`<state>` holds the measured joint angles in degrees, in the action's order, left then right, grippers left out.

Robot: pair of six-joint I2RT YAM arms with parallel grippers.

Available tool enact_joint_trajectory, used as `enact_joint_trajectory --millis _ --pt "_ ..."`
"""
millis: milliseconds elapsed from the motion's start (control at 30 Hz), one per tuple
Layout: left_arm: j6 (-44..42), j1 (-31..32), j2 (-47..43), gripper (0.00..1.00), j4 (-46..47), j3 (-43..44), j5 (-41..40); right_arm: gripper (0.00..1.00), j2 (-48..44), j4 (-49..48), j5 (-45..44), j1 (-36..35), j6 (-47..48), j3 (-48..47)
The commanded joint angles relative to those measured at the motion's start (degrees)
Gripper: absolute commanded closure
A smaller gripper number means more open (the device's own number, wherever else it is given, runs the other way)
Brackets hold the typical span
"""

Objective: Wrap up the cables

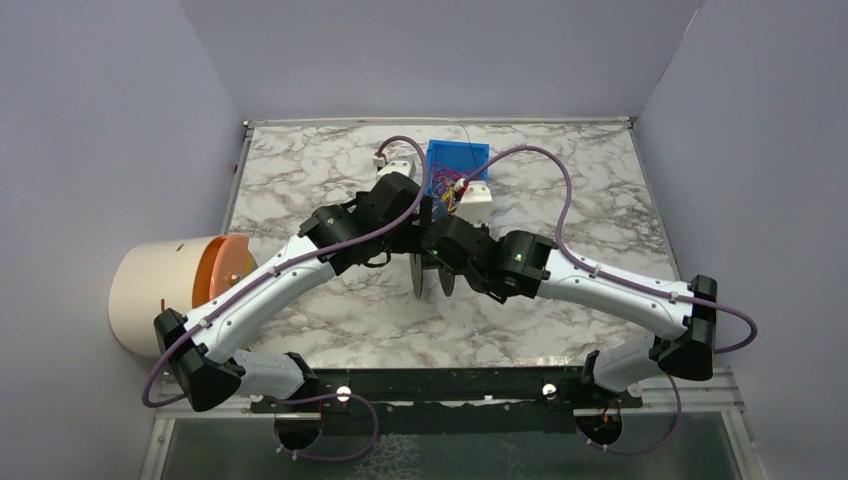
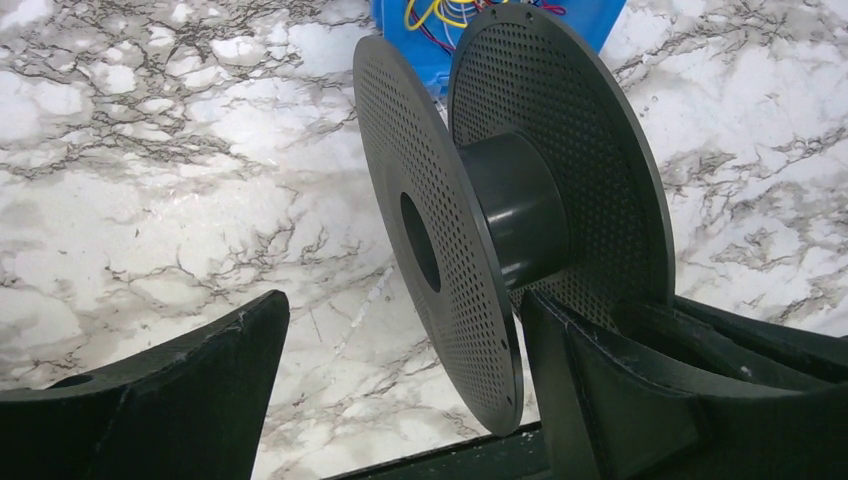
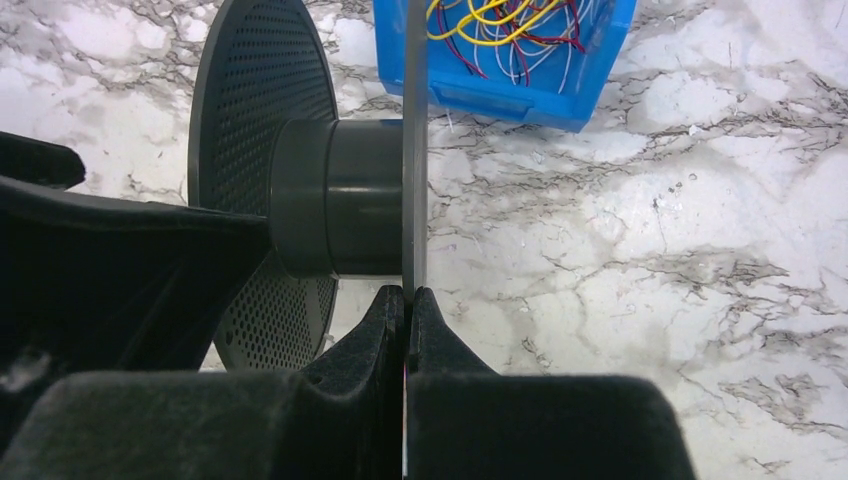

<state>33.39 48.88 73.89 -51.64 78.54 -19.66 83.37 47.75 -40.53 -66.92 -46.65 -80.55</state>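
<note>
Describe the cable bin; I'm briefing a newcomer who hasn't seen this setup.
On the marble table, look near the far edge's middle, beyond the black spool. The bin is the only bright blue thing, holding tangled yellow and red cables.

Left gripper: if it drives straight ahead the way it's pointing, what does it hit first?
The black spool: its near flange stands between the fingers of the open left gripper, so flange or hub comes almost at once, though exact depth is unclear. The blue bin lies beyond.
</note>
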Motion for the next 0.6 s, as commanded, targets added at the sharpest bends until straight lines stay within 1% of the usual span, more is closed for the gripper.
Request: enact_joint_trajectory --millis 0,67,267,467,567 --pt "-1.3 0.0 1.7 0.17 2.4 1.5 -1.4 0.99 0.4 -3.6 -4.8 -0.6 -3.1 -0.5" --pt "-1.4 0.0 2.4 0.24 2.9 1.2 -1.0 0.99 0.5 -4.0 -4.9 -0.7 -3.4 0.1" --pt "-1.1 0.0 3.1 0.49 4.1 -0.3 0.6 0.99 1.0 -5.1 -4.3 -0.6 -4.5 1.4" --pt "-1.7 0.1 3.5 0.71 4.4 -0.8 0.5 0.99 1.5 -6.2 -2.1 -0.6 -5.2 2.0" --pt "-2.0 0.0 3.8 0.83 4.4 -2.7 0.2 0.99 1.5 -6.7 -1.5 -0.7 -5.7 2.1"
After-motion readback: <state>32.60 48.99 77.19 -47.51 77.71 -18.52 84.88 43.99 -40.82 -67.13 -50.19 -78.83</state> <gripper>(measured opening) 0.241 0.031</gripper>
